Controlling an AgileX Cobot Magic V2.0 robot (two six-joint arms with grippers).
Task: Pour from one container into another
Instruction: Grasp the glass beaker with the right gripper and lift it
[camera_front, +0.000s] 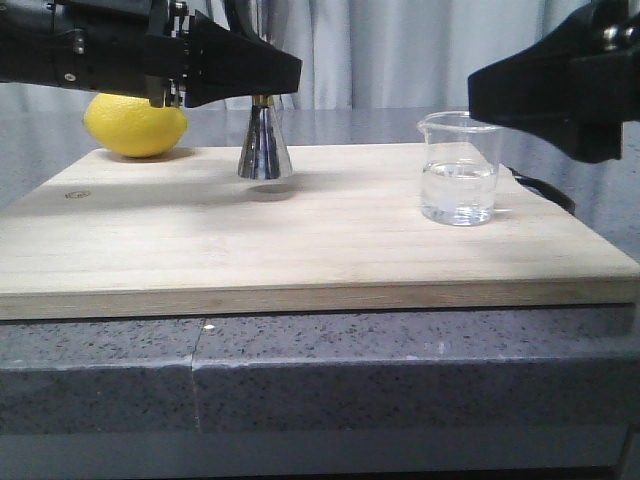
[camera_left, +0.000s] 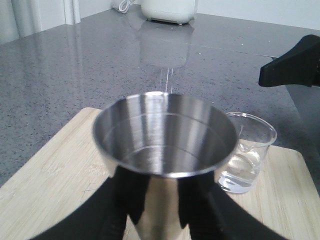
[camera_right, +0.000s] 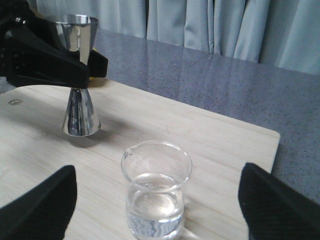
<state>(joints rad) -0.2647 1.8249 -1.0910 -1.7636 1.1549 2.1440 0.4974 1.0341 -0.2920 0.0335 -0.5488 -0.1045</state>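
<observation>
The steel jigger (camera_front: 265, 145) stands upright on the wooden board (camera_front: 300, 235), in the upper centre-left of the front view. The left pincer (camera_front: 262, 72) is clenched on the upper cone of the steel jigger; in the left wrist view its fingers (camera_left: 127, 200) press both sides of the cup below the rim. The bowl of the steel jigger appears empty. The glass beaker (camera_front: 459, 168) stands upright on the board at centre right, well apart from the steel jigger, holding clear liquid in its lower part. The right pincer (camera_right: 155, 200) is spread wide, its fingers still short of the glass beaker. A lemon (camera_front: 135, 125) lies at upper left, behind the left arm. The board rests on a grey speckled surface (camera_front: 300, 370).
</observation>
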